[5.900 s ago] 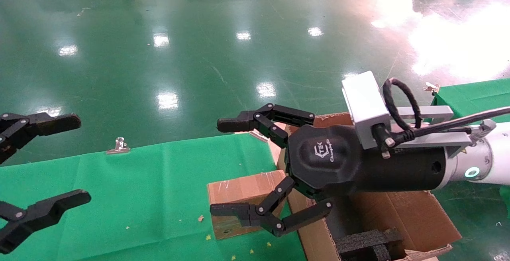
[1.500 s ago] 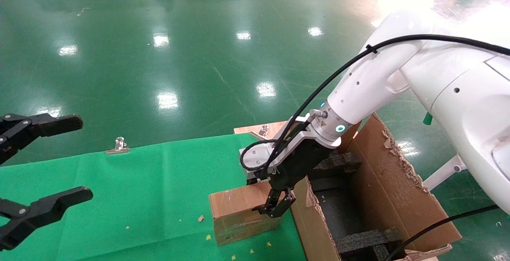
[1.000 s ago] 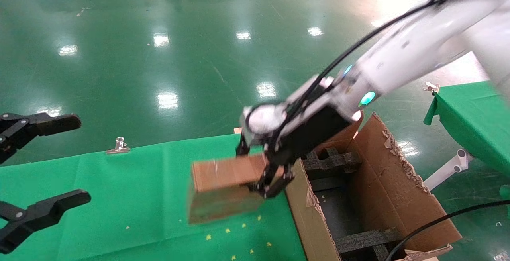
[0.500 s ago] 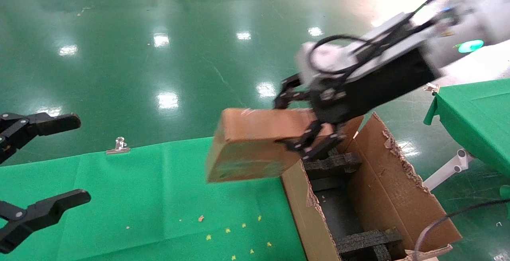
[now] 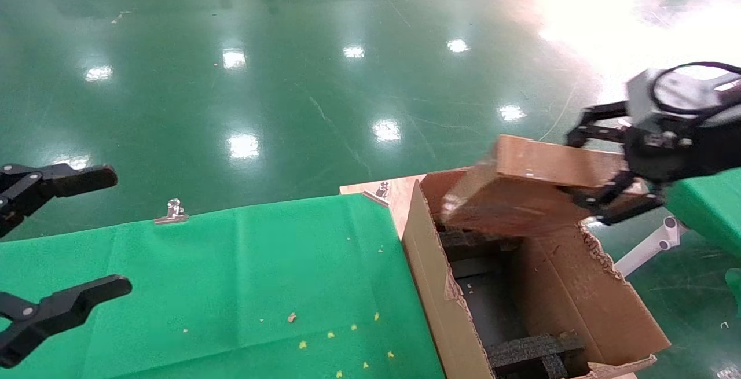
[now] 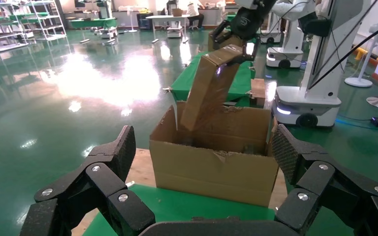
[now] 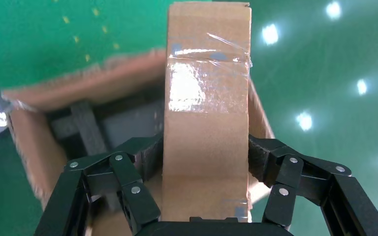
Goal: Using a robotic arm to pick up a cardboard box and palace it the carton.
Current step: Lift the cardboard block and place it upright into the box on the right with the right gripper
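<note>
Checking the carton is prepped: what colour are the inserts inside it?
Black foam inserts inside the brown carton; the head view shows them best.

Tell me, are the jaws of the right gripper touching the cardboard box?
Touching. In the right wrist view the right gripper has its black jaws pressed against both sides of the cardboard box, with no gap.

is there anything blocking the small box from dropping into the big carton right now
No outside obstacle shows. The right gripper holds the cardboard box tilted above the open carton. Black foam inserts sit inside at the near and far ends, so the box has to land in the gap between them. The left gripper is parked far off.
</note>
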`<state>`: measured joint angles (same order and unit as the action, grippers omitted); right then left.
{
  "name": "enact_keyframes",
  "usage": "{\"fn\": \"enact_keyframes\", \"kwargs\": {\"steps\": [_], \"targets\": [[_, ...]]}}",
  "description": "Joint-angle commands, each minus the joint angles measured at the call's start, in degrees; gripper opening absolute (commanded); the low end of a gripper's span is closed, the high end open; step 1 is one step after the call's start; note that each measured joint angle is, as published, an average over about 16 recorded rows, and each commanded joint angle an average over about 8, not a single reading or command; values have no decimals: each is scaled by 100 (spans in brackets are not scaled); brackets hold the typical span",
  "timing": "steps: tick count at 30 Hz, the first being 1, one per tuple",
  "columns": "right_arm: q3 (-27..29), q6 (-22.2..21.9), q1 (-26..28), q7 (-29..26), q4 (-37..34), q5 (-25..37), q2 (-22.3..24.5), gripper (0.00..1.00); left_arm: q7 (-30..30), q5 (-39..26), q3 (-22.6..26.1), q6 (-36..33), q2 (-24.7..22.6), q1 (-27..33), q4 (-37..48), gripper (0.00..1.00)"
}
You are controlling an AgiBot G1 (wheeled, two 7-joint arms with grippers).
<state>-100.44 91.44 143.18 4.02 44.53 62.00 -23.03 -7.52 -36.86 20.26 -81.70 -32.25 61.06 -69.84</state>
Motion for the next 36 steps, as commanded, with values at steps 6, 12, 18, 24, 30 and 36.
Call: {"fn": "enact_keyframes", "kwargs": {"steps": [6,12,18,24,30,36], "targets": [[-467,-2,134,196,-182,15,295,0,0,0,0,0,0,0,0,100],[-711,-4,93,238,-168,-134,370,0,0,0,0,1,1,-1,1,100],[-763,-62,54,191,-165,-188,377,0,0,1,0,2,1,-2,1,100],[-869,-550,-192,-724,-53,-354,491,0,0,1,-1,2,1,-2,1,100],[-1097,-1441,-456,-2433,732,-192,862,0,0,1,-1,2,1,-2,1,100],[-1280,-2226,-413,-4224,1737,542,1321,0,0,1,0,2,1,-2,1,100]]}}
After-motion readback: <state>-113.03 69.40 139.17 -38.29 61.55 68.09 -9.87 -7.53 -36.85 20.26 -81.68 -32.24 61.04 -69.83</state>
